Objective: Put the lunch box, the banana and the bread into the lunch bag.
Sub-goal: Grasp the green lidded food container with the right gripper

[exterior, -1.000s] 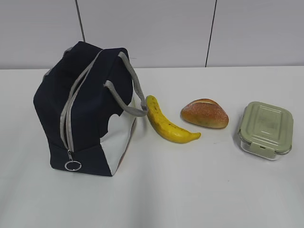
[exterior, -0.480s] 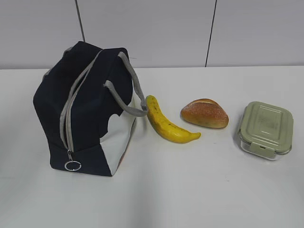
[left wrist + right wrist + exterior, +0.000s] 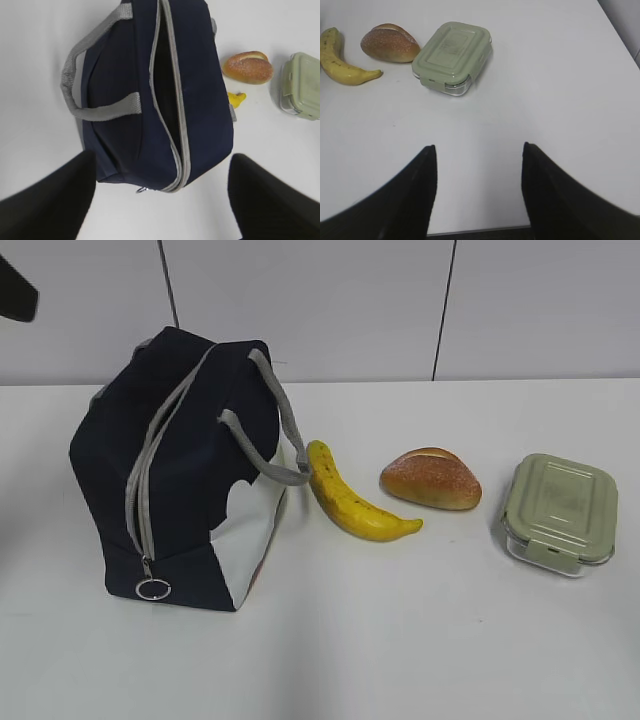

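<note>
The navy lunch bag (image 3: 180,480) stands on the left of the white table, and its zipper ring (image 3: 153,588) hangs low on the near end. In the left wrist view the bag (image 3: 125,90) lies below my open, empty left gripper (image 3: 163,154). The grey zipper is parted along the top and shows a dark slit. The banana (image 3: 352,500), the bread (image 3: 430,480) and the green-lidded lunch box (image 3: 557,510) lie in a row to the bag's right. My right gripper (image 3: 478,145) is open and empty above bare table. The lunch box (image 3: 452,57), bread (image 3: 390,44) and banana (image 3: 340,62) are ahead of it to the left.
A dark part of the left arm (image 3: 15,290) shows at the top left corner of the exterior view. A panelled grey wall (image 3: 400,300) stands behind the table. The table's front edge (image 3: 480,231) lies just below the right gripper.
A dark part of the left arm has come into the top left corner of the exterior view. The bag and the food have not moved.
</note>
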Tool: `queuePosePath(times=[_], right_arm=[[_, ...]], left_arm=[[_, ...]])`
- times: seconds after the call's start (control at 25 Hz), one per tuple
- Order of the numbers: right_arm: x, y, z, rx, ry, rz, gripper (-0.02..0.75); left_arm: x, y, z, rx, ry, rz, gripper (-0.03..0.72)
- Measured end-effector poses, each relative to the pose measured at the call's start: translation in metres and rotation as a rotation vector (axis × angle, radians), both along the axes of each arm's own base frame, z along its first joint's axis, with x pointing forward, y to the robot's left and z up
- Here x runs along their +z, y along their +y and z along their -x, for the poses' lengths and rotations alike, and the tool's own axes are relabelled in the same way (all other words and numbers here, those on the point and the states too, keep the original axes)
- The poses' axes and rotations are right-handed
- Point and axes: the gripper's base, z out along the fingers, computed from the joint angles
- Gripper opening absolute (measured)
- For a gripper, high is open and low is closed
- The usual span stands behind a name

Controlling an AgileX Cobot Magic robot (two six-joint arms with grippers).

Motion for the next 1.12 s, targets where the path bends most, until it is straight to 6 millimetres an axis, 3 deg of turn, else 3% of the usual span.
queuePosePath(times=[0.28, 0.64, 0.96, 1.12], right_arm=[[0.0, 0.0, 0.0, 0.001, 0.0, -0.001, 0.404], [0.0, 0.0, 0.0, 0.001, 0.0, -0.001, 0.404], [0.0, 0.0, 0.0, 0.001, 0.0, -0.001, 0.404], [0.0, 0.0, 0.0, 0.001, 0.0, -0.001, 0.404]], left_arm=[[-0.027, -0.027, -0.066, -0.085, 0.11, -0.062, 0.535], [-0.055, -0.034, -0.126, -0.111, 0.214, -0.147, 0.43], [-0.08, -0.038, -0.15, -0.122, 0.286, -0.163, 0.377], [-0.082, -0.039, -0.153, -0.12, 0.284, -0.16, 0.253]])
